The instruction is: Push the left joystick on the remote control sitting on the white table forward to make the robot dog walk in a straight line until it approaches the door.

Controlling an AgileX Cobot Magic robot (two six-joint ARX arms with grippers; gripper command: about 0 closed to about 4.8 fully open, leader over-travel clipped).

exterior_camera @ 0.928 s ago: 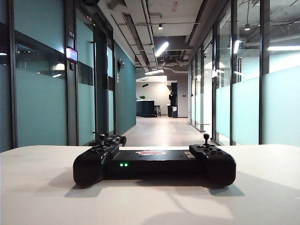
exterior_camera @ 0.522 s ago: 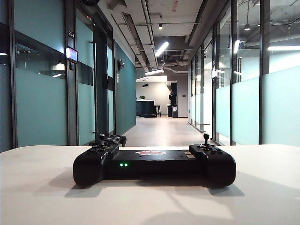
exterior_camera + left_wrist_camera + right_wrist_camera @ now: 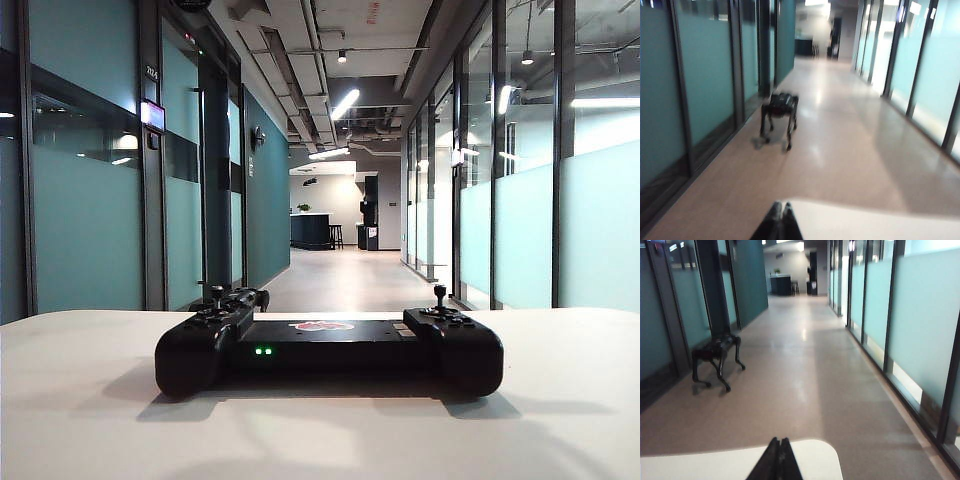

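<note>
The remote control [image 3: 328, 352] sits flat in the middle of the white table [image 3: 90, 410], 2 green LEDs [image 3: 263, 351] lit on its near face and a red-white logo on top. The left joystick [image 3: 217, 296] pokes up from the left handle, with its twin, the right joystick [image 3: 439, 296], on the other side, and nothing is touching either of them.

From the wrist cams: the left gripper [image 3: 781, 216] has its 2 fingers pressed together, clenched on nothing, hovering over the table's far edge. The right gripper [image 3: 778, 452] is the same deal, fingers pinched tight and empty, above the rounded table corner.

The robot dog [image 3: 779, 116] stands out on the corridor floor [image 3: 810, 375], well beyond the table, close to the teal glass wall [image 3: 705, 75] on the left side.
</note>
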